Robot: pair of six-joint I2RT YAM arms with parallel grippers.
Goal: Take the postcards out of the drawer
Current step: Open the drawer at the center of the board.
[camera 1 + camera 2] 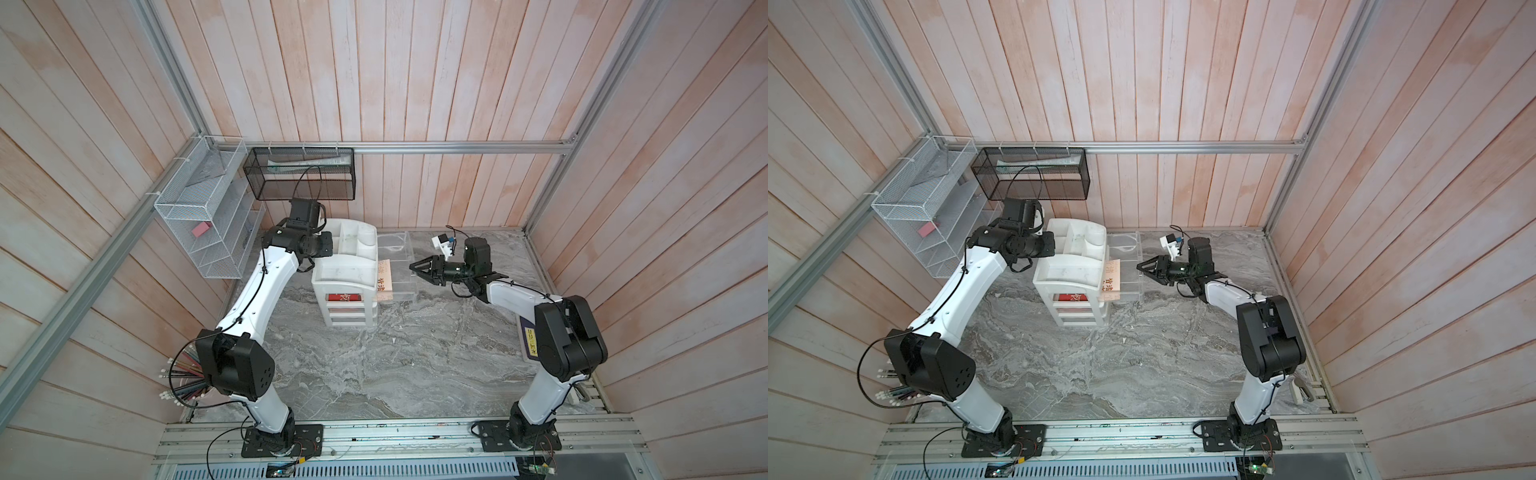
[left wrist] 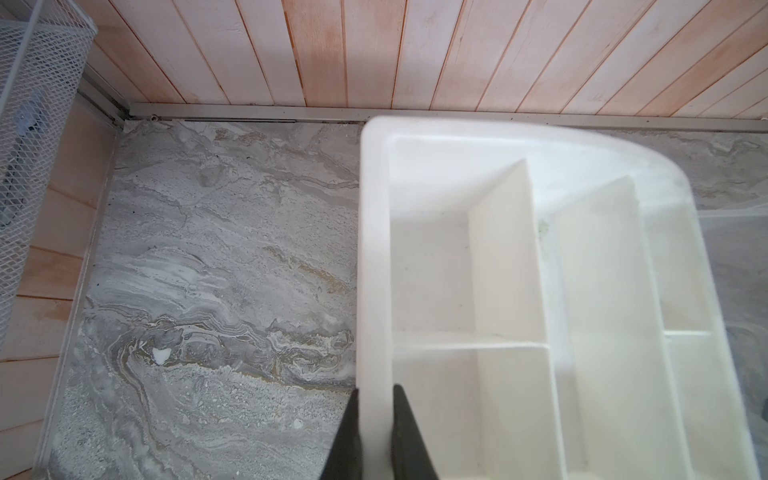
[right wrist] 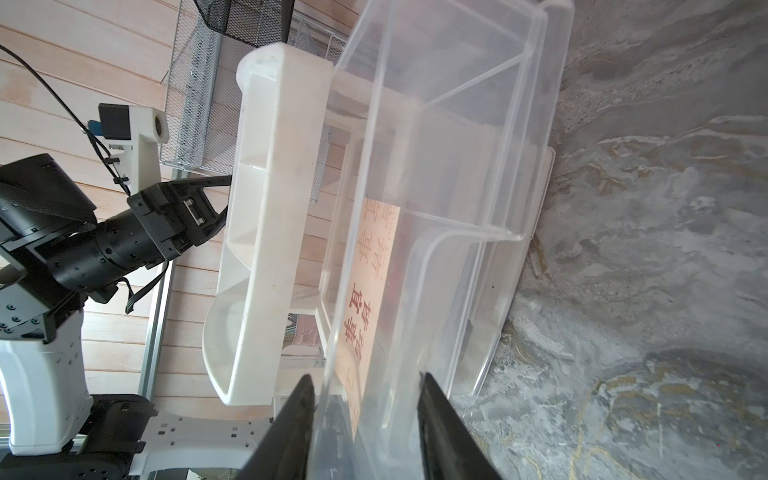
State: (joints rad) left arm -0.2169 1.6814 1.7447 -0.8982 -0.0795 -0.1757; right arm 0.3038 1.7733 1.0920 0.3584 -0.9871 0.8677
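A clear drawer stands pulled out to the right of the white organizer. A beige postcard with dark characters lies tilted in it. A red postcard shows through the organizer's near side at the top level. My left gripper is shut on the organizer's left wall. My right gripper is rolled on its side, its jaws above and below the drawer's front end, part open.
A white wire basket with a pink block and a black mesh basket hang on the walls at the back left. Pencils stick out behind the left arm. A navy booklet lies under the right arm.
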